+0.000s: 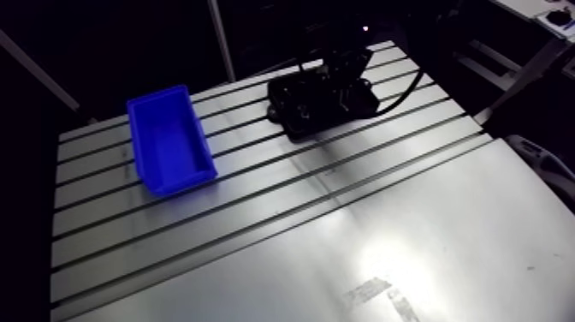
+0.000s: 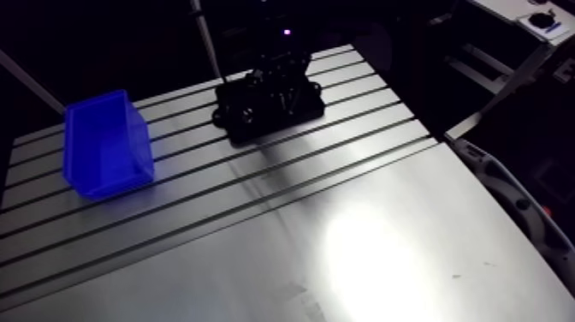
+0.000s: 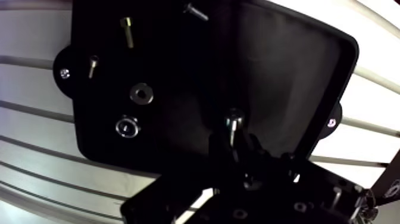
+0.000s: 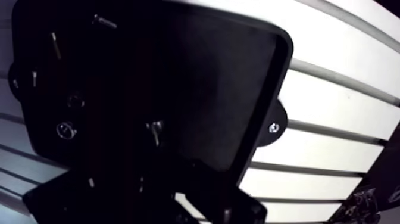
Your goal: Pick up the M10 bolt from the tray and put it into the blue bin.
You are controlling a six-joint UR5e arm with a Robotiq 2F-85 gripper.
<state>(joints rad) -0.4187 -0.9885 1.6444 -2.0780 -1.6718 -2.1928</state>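
Hand [image 1: 340, 81] above black tray [image 3: 286, 77], bolt [image 3: 233, 123] just ahead, blue bin [image 1: 171, 141] apart

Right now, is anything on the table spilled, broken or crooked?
Nothing stands out. The blue bin stands upright on the table, and the bolts and a washer lie loose inside the black tray, none on the table.

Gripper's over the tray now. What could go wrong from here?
1. Wrong pick: the tray holds several fasteners. The gripper hangs by the nearest bolt, and another bolt looks similar.
2. Drop in transit: the blue bin sits apart on the slotted table, so a loose bolt might lodge in a slot.
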